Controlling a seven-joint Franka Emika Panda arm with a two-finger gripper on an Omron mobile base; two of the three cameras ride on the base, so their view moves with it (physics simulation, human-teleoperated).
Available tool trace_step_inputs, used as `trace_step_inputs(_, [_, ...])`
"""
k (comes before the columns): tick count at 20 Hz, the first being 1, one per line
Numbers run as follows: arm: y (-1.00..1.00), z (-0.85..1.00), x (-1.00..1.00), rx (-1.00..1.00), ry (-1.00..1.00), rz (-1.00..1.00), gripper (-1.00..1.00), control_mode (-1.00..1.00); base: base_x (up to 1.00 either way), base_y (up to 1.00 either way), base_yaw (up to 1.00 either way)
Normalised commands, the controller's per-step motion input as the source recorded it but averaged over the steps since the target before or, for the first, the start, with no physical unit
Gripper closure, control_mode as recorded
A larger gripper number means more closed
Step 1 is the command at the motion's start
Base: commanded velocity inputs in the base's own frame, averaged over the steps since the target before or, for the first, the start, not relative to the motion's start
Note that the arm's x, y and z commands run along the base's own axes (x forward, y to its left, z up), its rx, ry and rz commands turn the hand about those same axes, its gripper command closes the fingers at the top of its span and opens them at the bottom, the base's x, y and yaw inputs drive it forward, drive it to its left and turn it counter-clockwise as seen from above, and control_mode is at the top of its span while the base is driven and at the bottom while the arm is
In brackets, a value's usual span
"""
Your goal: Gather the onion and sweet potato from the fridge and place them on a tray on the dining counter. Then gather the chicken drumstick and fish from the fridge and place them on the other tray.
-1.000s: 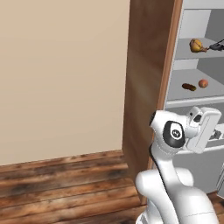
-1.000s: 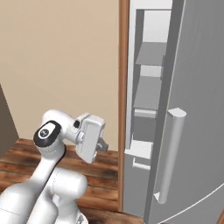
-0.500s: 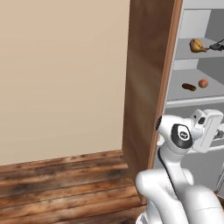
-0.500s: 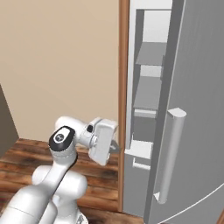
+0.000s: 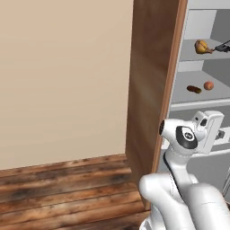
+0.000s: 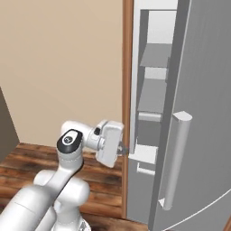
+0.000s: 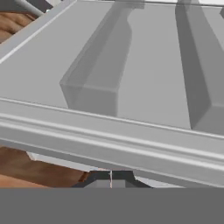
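The jaws (image 6: 122, 149) are clenched shut on nothing, nosed up to the open fridge (image 6: 198, 113) at its lower door edge. Above and beyond them, on a middle shelf, sit the onion (image 5: 208, 85) and, just beside it, the sweet potato (image 5: 194, 89). Both look firm and light (the onion likely rolls); pinch each across its middle.
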Motion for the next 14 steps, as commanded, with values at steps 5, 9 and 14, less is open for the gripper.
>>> trace_step_inputs(5, [-0.27, -0.16, 0.31, 0.0, 0.0, 0.0, 1.0, -1.0, 0.0, 0.0, 0.0])
trace_step_inputs(9, [-0.23, -0.23, 0.42, 0.0, 0.0, 0.0, 1.0, -1.0, 0.0, 0.0, 0.0])
trace_step_inputs(14, [-0.22, -0.25, 0.36, 0.0, 0.0, 0.0, 1.0, -1.0, 0.0, 0.0, 0.0])
